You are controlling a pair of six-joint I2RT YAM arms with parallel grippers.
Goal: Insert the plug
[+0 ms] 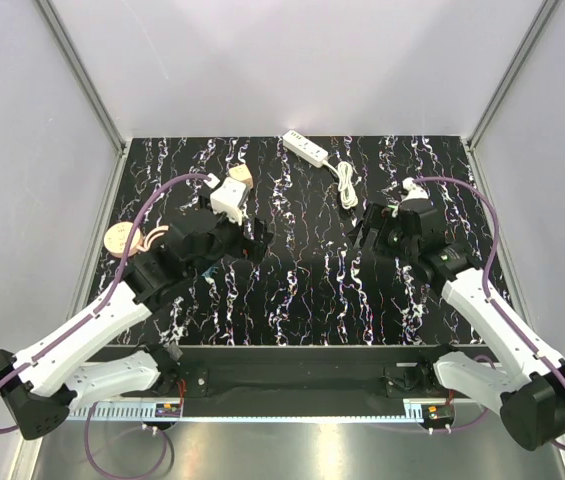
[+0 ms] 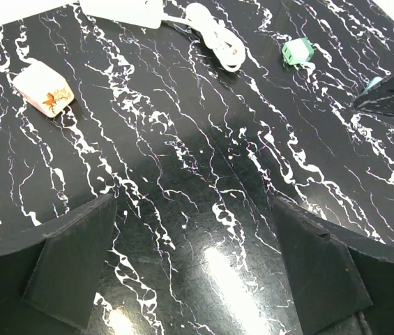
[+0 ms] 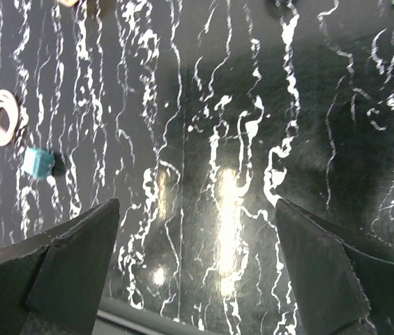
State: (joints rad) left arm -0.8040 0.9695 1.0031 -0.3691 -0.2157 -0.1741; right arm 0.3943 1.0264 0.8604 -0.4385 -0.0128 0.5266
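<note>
Left gripper [image 2: 193,216] and right gripper [image 3: 197,213] hang over the tabletop [image 1: 302,290], jaws spread wide, holding nothing. The plug [image 2: 298,50] lies free beside the coiled cord [image 2: 214,38]. The power strip [image 1: 304,148] lies at the far edge.

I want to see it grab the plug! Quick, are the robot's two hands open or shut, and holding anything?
Left gripper: open, holding nothing.
Right gripper: open, holding nothing.
</note>
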